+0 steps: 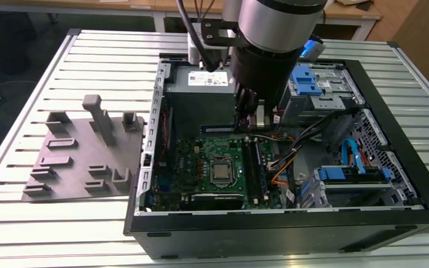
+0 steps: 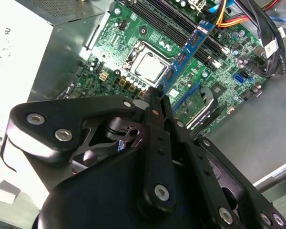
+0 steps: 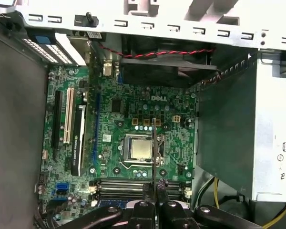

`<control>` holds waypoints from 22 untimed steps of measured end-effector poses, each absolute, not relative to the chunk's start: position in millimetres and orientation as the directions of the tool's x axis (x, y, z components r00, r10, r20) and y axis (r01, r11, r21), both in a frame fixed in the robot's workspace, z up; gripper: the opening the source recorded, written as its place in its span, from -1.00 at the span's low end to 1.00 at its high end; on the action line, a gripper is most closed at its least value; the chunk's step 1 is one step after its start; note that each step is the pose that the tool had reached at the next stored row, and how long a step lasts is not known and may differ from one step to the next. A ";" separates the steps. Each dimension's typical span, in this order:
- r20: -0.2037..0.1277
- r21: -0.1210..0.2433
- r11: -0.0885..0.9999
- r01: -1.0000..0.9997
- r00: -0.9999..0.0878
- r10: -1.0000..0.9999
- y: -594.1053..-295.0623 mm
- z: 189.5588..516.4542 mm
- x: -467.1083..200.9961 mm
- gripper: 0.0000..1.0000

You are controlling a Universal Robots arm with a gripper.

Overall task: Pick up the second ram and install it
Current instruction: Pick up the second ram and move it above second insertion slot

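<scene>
One grey fixture block (image 1: 80, 151) rests on the slatted table (image 1: 87, 61) at nine o'clock from the open computer case (image 1: 274, 220). It is judged to sit just beside the case so that parts need little carrying. The case lies on its side with the panel off, which lets the arm (image 1: 274, 33) reach the motherboard (image 1: 192, 156) from above. In the exterior view the second ram (image 1: 218, 128) hangs at twelve o'clock from the processor (image 1: 220, 170), above the board and seated in no slot. In both wrist views the gripper (image 2: 157, 102) (image 3: 155, 188) has its fingers closed together on the stick. There the second ram (image 2: 188, 50) (image 3: 154, 148) projects from the fingertips toward the board and is seen edge-on in the first wrist view. This thin-edge hold is judged to keep the stick's free end clear. The long black memory slots (image 1: 258, 167) lie at three o'clock from the processor, and the stick appears to run crosswise to them. Pick-up is judged complete and installation not yet done. At two o'clock within the case stands a blue drive cage (image 1: 304, 81), clear of the work.
</scene>
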State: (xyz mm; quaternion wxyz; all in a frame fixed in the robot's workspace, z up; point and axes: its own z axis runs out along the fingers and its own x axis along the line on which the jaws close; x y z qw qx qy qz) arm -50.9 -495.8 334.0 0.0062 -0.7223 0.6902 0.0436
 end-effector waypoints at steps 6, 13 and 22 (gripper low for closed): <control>-0.071 0.051 -0.047 -0.998 0.043 -0.996 -495.8 327.8 -50.8 -0.72; -0.071 0.051 -0.047 -0.998 0.043 -0.996 -495.8 321.3 -50.9 -0.72; -0.071 0.051 -0.047 -0.998 0.043 -0.996 -495.8 311.8 -50.9 -0.72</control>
